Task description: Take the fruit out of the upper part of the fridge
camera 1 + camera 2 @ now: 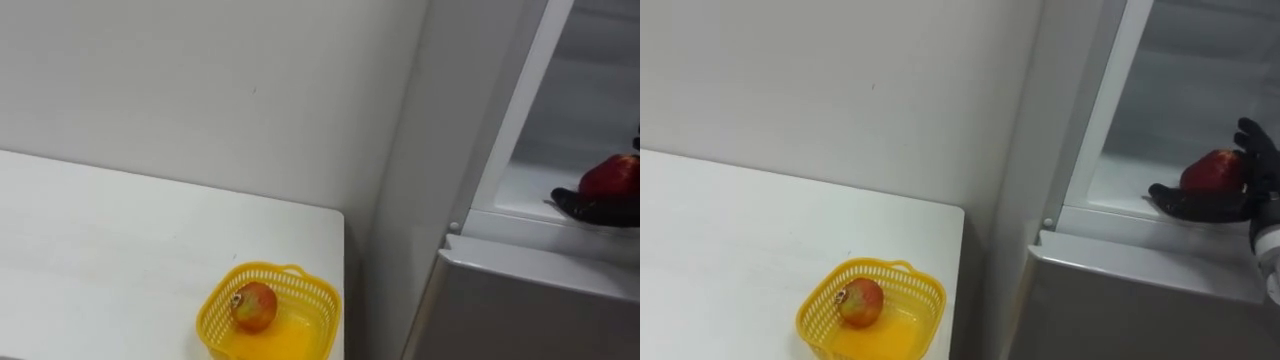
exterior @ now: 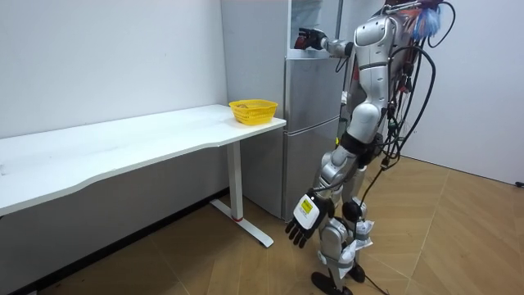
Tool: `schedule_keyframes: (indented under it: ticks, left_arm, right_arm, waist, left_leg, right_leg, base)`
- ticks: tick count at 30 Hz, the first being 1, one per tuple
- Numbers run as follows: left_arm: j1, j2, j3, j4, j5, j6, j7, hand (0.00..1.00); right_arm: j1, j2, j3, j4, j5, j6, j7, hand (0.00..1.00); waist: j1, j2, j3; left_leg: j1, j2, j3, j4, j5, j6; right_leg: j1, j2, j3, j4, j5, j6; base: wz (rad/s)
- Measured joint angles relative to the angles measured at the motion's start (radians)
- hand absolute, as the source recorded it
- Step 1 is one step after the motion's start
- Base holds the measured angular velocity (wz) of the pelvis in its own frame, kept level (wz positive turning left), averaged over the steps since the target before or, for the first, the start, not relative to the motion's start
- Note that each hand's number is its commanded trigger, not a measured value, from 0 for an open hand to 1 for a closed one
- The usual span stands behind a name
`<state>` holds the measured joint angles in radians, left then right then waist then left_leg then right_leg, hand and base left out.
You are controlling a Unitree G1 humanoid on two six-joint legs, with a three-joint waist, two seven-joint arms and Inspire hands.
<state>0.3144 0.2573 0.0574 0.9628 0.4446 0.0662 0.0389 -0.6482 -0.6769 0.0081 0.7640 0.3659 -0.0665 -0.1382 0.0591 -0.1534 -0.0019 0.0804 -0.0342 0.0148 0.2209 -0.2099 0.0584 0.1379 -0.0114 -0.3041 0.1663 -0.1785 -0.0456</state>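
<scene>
Both thumb and fingers (image 1: 1254,148) of the black right hand (image 1: 1225,205) curl round a round red fruit (image 1: 1210,170) on the white upper fridge shelf (image 1: 1122,190). A yellow plastic basket (image 1: 872,264) waits down-left on the white table (image 1: 720,230). The left hand (image 2: 304,220) hangs slack, farther off.

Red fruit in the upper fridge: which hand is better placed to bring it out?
Right: the right hand cups the red fruit on the fridge shelf; the left hand hangs open, low beside the leg.

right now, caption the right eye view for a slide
Right hand cups a red fruit in the fridge; a second fruit sits in the basket
</scene>
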Motion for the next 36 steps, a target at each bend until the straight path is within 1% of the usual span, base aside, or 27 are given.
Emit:
schedule_keyframes:
  ticks: [4, 8, 11, 14, 19, 20, 21, 22, 23, 27, 29, 36]
  left_arm:
    - [-0.001, 0.0, 0.0, 0.0, 0.0, 0.0, -0.001, 0.0]
    - [-0.005, 0.0, 0.0, 0.0, 0.0, 0.002, 0.0, 0.0]
    - [-0.005, 0.0, 0.0, 0.0, 0.0, 0.014, 0.001, 0.0]
    - [-0.006, 0.001, 0.0, 0.0, 0.0, 0.022, 0.002, 0.0]
    - [-0.007, 0.005, 0.0, 0.0, -0.002, 0.024, 0.005, 0.0]
    - [-0.007, 0.005, -0.001, 0.0, -0.003, 0.027, 0.011, 0.0]
    - [-0.009, 0.006, -0.001, 0.001, -0.003, 0.033, 0.015, 0.0]
    - [-0.011, 0.006, -0.001, 0.002, -0.002, 0.036, 0.016, 0.0]
    - [-0.013, 0.007, -0.001, 0.003, -0.002, 0.039, 0.016, 0.0]
    - [-0.013, 0.009, 0.0, 0.01, -0.001, 0.042, 0.01, 0.0]
    - [-0.013, 0.009, 0.0, 0.01, -0.002, 0.044, 0.004, 0.0]
    - [-0.016, 0.01, 0.0, 0.02, -0.002, 0.048, -0.012, 0.0]
  right_arm:
    - [-0.001, 0.0, 0.0, 0.009, 0.001, -0.001, 0.013, 0.0]
    - [-0.003, 0.0, 0.0, 0.05, 0.055, -0.008, 0.029, 0.0]
    - [-0.021, -0.002, 0.0, 0.079, 0.066, -0.009, 0.047, 0.0]
    - [-0.047, -0.007, 0.0, 0.122, 0.07, -0.006, 0.068, 0.0]
    - [-0.048, -0.02, 0.001, 0.133, 0.093, -0.004, 0.097, 0.0]
    - [-0.048, -0.022, 0.003, 0.137, 0.095, -0.004, 0.104, 0.47]
    - [-0.048, -0.028, 0.008, 0.14, 0.095, -0.002, 0.112, 0.76]
    - [-0.048, -0.03, 0.008, 0.141, 0.095, 0.002, 0.12, 0.94]
    - [-0.048, -0.035, 0.008, 0.149, 0.095, 0.003, 0.138, 1.0]
    - [-0.048, -0.039, 0.007, 0.164, 0.093, 0.005, 0.174, 1.0]
    - [-0.048, -0.045, 0.007, 0.164, 0.092, 0.015, 0.187, 1.0]
    - [-0.048, -0.048, -0.009, 0.164, 0.089, 0.018, 0.206, 1.0]
  waist:
    - [0.0, 0.0, 0.0001]
    - [0.0, -0.001, 0.0003]
    - [-0.001, -0.001, 0.0004]
    - [-0.001, -0.003, 0.0]
    - [-0.001, -0.006, -0.0003]
    - [-0.003, -0.007, -0.0005]
    - [-0.003, -0.009, -0.0013]
    - [-0.003, -0.01, -0.0016]
    - [-0.002, -0.013, -0.0016]
    - [-0.002, -0.021, -0.0047]
    - [-0.002, -0.021, -0.0045]
    - [-0.003, -0.021, -0.0041]
  left_leg:
    - [0.001, 0.0, 0.0, 0.001, 0.0, 0.0]
    - [0.003, -0.001, -0.003, 0.002, 0.0, 0.0]
    - [0.003, -0.001, -0.003, 0.002, 0.0, 0.0]
    - [0.003, -0.002, -0.004, 0.002, 0.0, 0.0]
    - [0.002, -0.003, -0.007, 0.002, 0.0, 0.0]
    - [0.002, -0.003, -0.008, 0.002, 0.0, 0.0]
    - [0.002, -0.003, -0.009, 0.002, 0.0, 0.0]
    - [0.002, -0.003, -0.009, 0.002, 0.0, 0.0]
    - [0.002, -0.003, -0.009, 0.001, 0.0, 0.0]
    - [0.002, -0.004, -0.014, 0.002, 0.0, 0.0]
    - [0.002, -0.004, -0.016, 0.002, 0.0, 0.0]
    - [0.002, -0.004, -0.018, 0.002, 0.0, 0.0]
  right_leg:
    - [0.002, 0.0, 0.0, 0.0, 0.0, 0.0]
    - [0.004, 0.0, -0.001, 0.0, 0.0, 0.0]
    - [0.004, 0.0, -0.001, 0.0, 0.0, 0.0]
    - [0.005, 0.0, -0.001, 0.0, 0.0, 0.0]
    - [0.005, -0.001, -0.003, 0.0, 0.0, 0.001]
    - [0.006, -0.001, -0.004, 0.0, 0.0, 0.001]
    - [0.006, -0.001, -0.003, 0.0, -0.001, 0.001]
    - [0.006, -0.001, -0.003, 0.0, -0.001, 0.001]
    - [0.006, -0.001, -0.003, 0.0, -0.001, 0.001]
    - [0.006, 0.0, -0.003, 0.0, -0.001, 0.001]
    - [0.007, 0.0, -0.004, 0.0, -0.001, 0.001]
    - [0.007, 0.0, -0.004, 0.0, -0.001, 0.001]
  base:
    - [0.0]
    - [0.0]
    - [0.0]
    - [0.0]
    - [0.0]
    - [0.0]
    - [0.0]
    - [0.0]
    - [0.0]
    - [0.0]
    - [0.0]
    - [0.0]
